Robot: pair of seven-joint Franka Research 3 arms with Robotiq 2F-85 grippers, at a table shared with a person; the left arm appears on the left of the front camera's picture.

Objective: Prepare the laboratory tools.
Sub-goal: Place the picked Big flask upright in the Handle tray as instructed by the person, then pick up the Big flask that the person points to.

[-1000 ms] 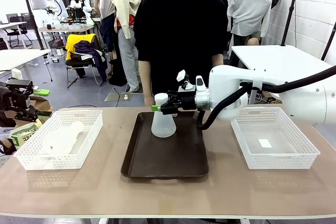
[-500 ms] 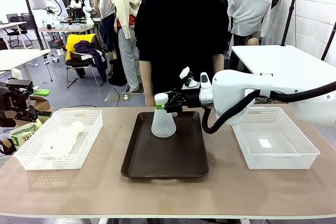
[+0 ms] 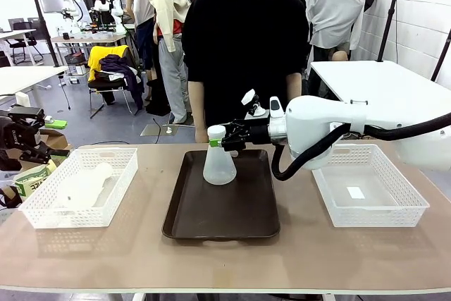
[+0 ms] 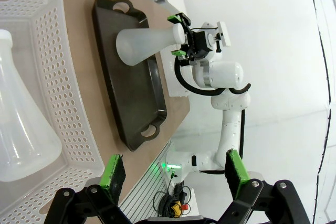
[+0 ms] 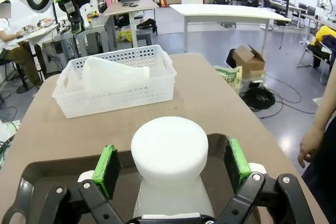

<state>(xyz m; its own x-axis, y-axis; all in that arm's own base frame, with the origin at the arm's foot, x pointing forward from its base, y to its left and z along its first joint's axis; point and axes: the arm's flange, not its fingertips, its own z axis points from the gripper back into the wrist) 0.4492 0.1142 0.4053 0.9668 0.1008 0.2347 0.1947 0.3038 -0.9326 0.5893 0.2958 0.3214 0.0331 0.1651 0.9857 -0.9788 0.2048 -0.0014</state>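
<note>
Flask number one, a frosted-white translucent conical flask point(image 4: 21, 129), lies on its side in a white mesh plastic basket point(image 4: 68, 77), just ahead of the left gripper point(image 4: 175, 171), whose green-padded jaws are released and hold nothing. Rightward, a second frosted-white conical flask point(image 3: 219, 167) stands upright on a dark brown rectangular tray point(image 3: 232, 223). The right gripper point(image 3: 215, 143) is spread wide astride its neck, pads point(image 5: 107, 170) just clear of it. Behind that gripper, under its arm, sits another white mesh basket point(image 3: 370, 216).

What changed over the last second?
The right gripper shifted slightly toward the robot's right, fingers open astride the conical flask. That flask stayed upright on the brown tray, the second flask in the white basket, the left gripper open.
</note>
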